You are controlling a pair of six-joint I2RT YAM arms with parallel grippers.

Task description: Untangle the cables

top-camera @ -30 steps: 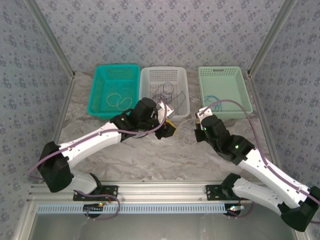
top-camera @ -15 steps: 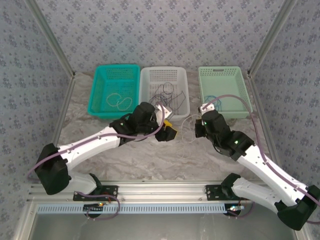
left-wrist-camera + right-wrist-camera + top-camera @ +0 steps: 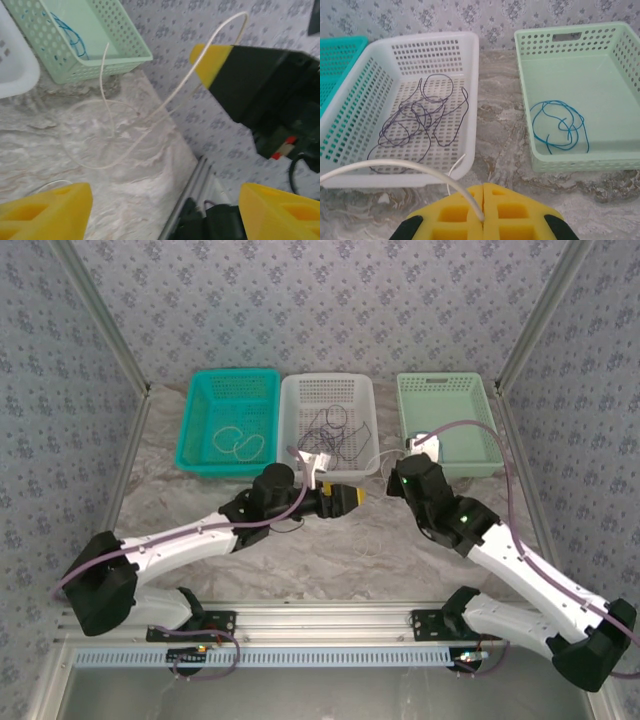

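Right wrist, white basket's [image 3: 420,39] cables [image 3: 420,115], green basket's [image 3: 580,162] blue cable [image 3: 563,122], right claw [image 3: 482,197] clamping whitish cable [image 3: 395,164], left claw [image 3: 162,202] apart

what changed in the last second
The left tool opened, apparently letting go of the whitish cable, and turned in place. The right tool, still shut on that cable, moved toward the green basket. The dark cables and blue cable stayed put.

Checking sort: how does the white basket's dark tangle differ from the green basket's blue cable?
Colour: the dark tangle is purplish-black, the blue cable blue. Spread: the dark tangle sprawls across the white basket; the blue cable sits compact in the green basket. Both thin, loosely looped.
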